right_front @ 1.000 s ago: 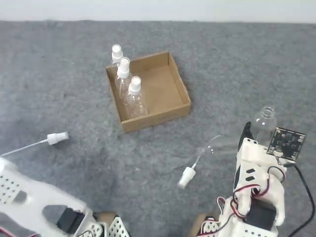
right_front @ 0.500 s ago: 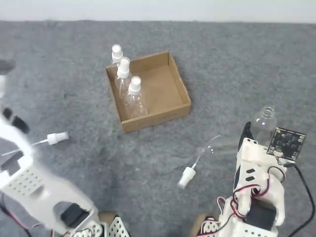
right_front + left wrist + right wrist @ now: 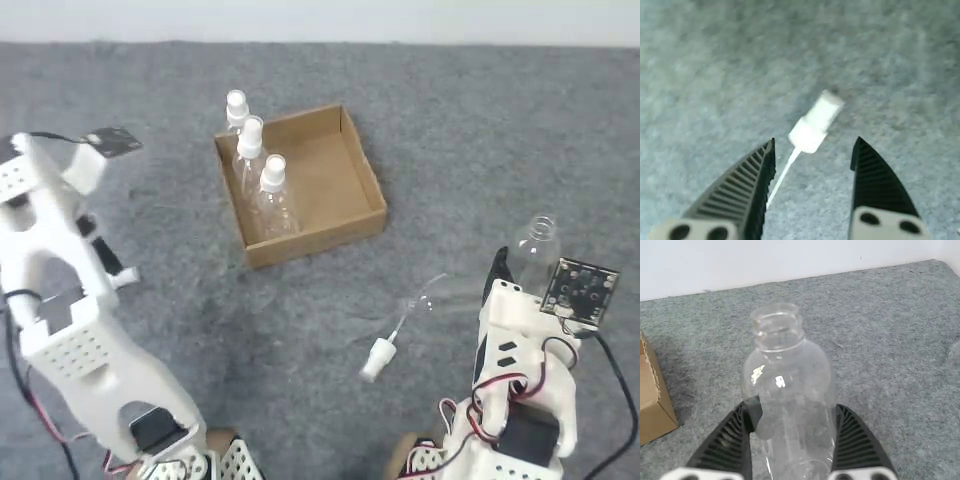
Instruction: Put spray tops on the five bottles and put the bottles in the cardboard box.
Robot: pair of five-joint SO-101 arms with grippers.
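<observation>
The high view looks steeply down on the grey worktop point(image 3: 500, 120). Each wrist view sits close behind its hand: the left hand point(image 3: 815, 141) faces down, the right hand point(image 3: 793, 409) level, holding the bottle point(image 3: 787, 385) at the high view's right.

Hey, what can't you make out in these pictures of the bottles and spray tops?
High view: the left arm covers most of a spray top.
Left wrist view: that top is blurred beyond the left gripper.
Right wrist view: the frame edge cuts off the base of the bottle in the right gripper.
High view: the rearmost bottle has its body hidden behind the next bottle at the cardboard box.
</observation>
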